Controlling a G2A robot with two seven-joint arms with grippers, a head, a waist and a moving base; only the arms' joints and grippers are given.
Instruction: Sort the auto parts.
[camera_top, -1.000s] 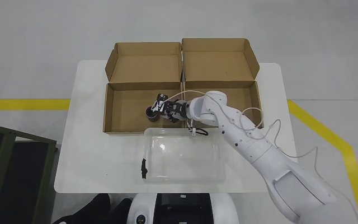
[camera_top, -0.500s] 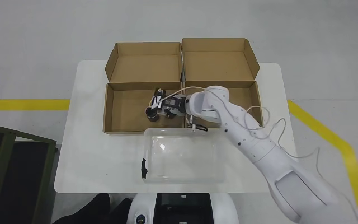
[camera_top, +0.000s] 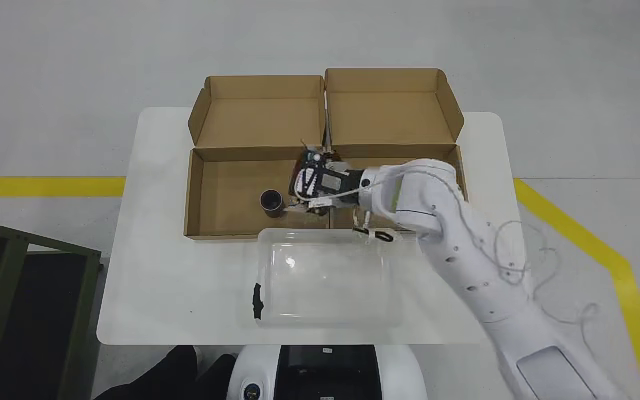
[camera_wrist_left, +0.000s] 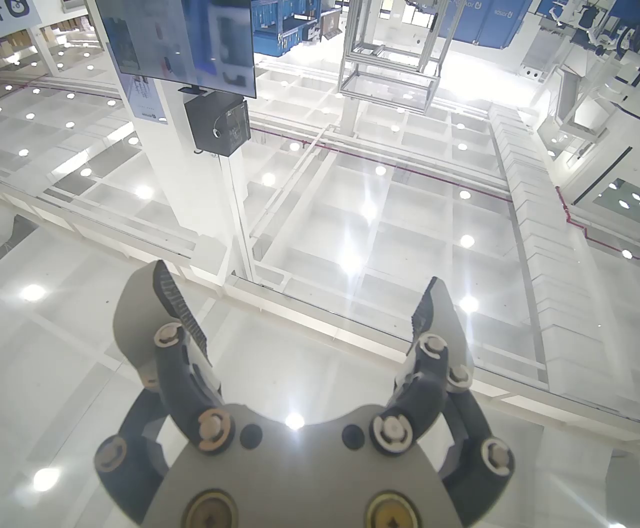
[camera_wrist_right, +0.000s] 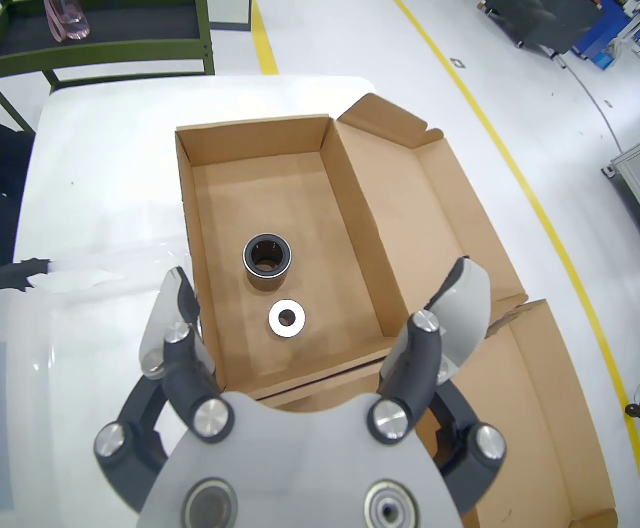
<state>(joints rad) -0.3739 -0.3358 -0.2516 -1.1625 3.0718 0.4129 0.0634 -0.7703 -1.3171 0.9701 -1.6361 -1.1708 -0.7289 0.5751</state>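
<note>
A black cylindrical bearing (camera_wrist_right: 267, 260) stands upright on the floor of the left cardboard box (camera_wrist_right: 310, 200), with a flat silver washer (camera_wrist_right: 286, 318) lying just beside it. My right gripper (camera_wrist_right: 320, 290) hangs open and empty above that box's end near the shared wall, apart from both parts. From above, the bearing (camera_top: 271, 202) sits in the left box (camera_top: 225, 195) and the right gripper (camera_top: 303, 183) hovers to its right. My left gripper (camera_wrist_left: 297, 282) is open, holds nothing and points up at the ceiling.
A second open cardboard box (camera_top: 390, 110) adjoins the first on the right. A clear plastic bin (camera_top: 330, 285) lies in front of both boxes, with a small black piece (camera_top: 257, 300) at its left edge. Bare white table (camera_top: 150, 250) surrounds them.
My right gripper has drawn away from the bearing, rising and shifting right toward the wall shared by the boxes. The bearing has stayed in place.
</note>
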